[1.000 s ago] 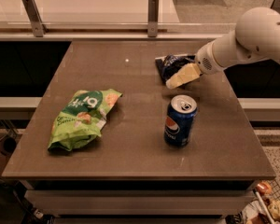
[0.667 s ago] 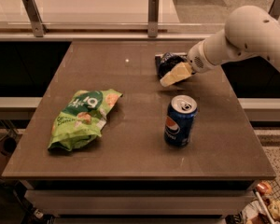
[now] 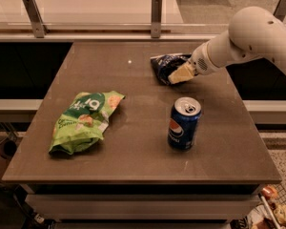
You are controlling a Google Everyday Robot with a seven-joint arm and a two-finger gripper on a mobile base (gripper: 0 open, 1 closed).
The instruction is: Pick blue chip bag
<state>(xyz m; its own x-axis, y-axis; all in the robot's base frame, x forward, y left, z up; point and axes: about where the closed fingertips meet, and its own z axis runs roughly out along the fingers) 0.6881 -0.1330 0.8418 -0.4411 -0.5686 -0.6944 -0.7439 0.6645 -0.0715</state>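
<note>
Camera view
- Surface: brown, square-topped table (image 3: 133, 156) with a glossy face, seen from above its near edge; a pale counter with upright metal posts (image 3: 156, 15) lies beyond.
- Task item: small, crumpled dark navy-blue foil chip bag (image 3: 163, 65) with pale markings, lying flat on the far right part of the table, behind the can.
- Gripper: cream-coloured two-finger gripper (image 3: 181, 74) at the end of a white, rounded arm (image 3: 252, 32) that reaches in from the right. Its tip lies over the right half of the blue bag and touches it.
- Grip state: closing on the foil; cannot tell how far it is spread or closed.
- Can: upright blue Pepsi can (image 3: 183, 124), silver top, near-right of centre, apart from bag and gripper.
- Green bag: larger light-green chip bag (image 3: 83, 120), lying flat on the left side, well apart from the rest.
- Change since a second ago: the gripper has slid a little leftward, further onto the blue bag, and the arm's round housing has followed. The blue bag has shifted a little to the left. Can and green bag have not moved.
</note>
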